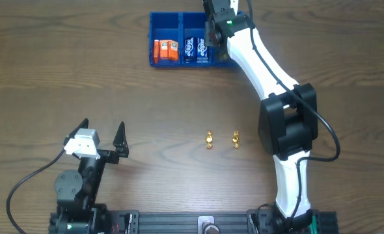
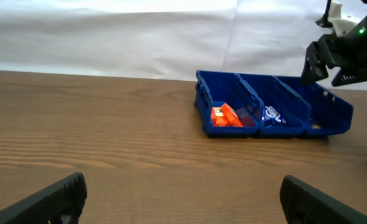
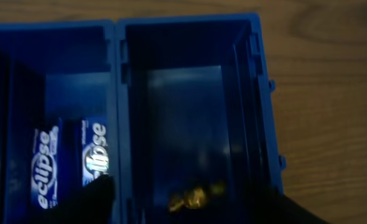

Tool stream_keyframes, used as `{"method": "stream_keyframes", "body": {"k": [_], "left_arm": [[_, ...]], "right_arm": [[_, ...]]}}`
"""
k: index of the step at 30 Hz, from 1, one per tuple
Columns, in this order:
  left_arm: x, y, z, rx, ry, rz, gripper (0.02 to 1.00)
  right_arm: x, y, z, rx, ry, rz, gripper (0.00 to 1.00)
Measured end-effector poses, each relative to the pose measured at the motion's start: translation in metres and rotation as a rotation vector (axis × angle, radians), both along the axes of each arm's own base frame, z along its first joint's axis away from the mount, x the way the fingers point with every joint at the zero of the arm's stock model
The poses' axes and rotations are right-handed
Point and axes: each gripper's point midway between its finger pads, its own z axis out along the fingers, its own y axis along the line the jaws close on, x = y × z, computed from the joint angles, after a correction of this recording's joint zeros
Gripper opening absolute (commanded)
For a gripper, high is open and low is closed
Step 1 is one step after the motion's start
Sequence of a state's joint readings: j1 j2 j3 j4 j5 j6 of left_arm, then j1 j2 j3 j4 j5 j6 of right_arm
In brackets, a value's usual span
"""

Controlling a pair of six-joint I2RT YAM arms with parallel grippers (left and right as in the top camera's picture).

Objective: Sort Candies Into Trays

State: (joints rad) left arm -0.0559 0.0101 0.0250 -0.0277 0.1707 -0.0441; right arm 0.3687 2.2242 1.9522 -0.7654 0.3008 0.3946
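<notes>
Right wrist view: my right tool [image 3: 183, 208] is hanging over the end compartment of the blue tray [image 3: 118, 93], fingers apart and empty, and a gold candy [image 3: 196, 196] is lying on the floor of that compartment. Blue packs [image 3: 65, 162] are sitting in the next compartment, orange candies [image 1: 166, 51] in the one beyond. A loose candy [image 1: 209, 139] and a second loose candy [image 1: 235, 138] are lying side by side on the worktop [image 1: 62, 71] near my right arm. My left tool [image 1: 102, 133] is gaping open too, gripping nothing, well apart from the tray.

Wooden table [image 1: 62, 78] with blue tray [image 1: 166, 26] and two gold candies [image 1: 209, 139]
</notes>
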Motion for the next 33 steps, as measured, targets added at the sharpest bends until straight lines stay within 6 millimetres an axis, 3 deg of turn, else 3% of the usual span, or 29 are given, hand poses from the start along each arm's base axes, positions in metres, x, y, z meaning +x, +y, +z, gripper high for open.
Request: {"method": "stream_keyframes", "body": {"k": [3,5,6,7,8,10,12,14,15,18,23,33], "left_arm": [[0.0,0.0,0.0,0.0,0.0,0.0,0.998],[0.0,0.0,0.0,0.0,0.001,0.0,0.996],[0.0,0.0,0.0,0.0,0.0,0.0,0.998],[0.0,0.0,0.0,0.0,0.0,0.0,0.996],[0.0,0.0,0.0,0.0,0.001,0.0,0.998],[0.0,0.0,0.0,0.0,0.0,0.0,0.998],[0.0,0.0,0.0,0.0,0.0,0.0,0.998],[0.0,0.0,0.0,0.0,0.001,0.0,0.998],[0.0,0.0,0.0,0.0,0.001,0.0,0.998],[0.0,0.0,0.0,0.0,0.0,0.0,0.998],[0.0,0.0,0.0,0.0,0.001,0.0,0.998],[0.0,0.0,0.0,0.0,0.001,0.0,0.998]], "right_arm": [[-0.014,0.0,0.003,-0.014,0.025,0.01,0.779],[-0.038,0.007,0.02,-0.015,0.03,0.04,0.785],[-0.057,0.013,0.031,-0.014,0.038,0.066,0.785],[-0.083,0.029,0.056,0.008,0.021,0.112,0.785],[-0.098,0.035,0.065,0.02,0.018,0.124,0.787],[-0.164,0.049,0.067,0.036,0.103,0.169,0.792],[-0.201,0.067,0.051,0.056,0.18,0.21,0.792],[-0.234,0.072,0.01,0.063,0.31,0.224,0.792],[-0.252,0.067,-0.015,0.051,0.392,0.214,0.794],[-0.292,0.05,-0.064,0.028,0.551,0.163,0.792],[-0.31,0.049,-0.09,0.073,0.596,0.148,0.759],[-0.299,0.056,-0.111,0.107,0.575,0.136,0.702]]}}
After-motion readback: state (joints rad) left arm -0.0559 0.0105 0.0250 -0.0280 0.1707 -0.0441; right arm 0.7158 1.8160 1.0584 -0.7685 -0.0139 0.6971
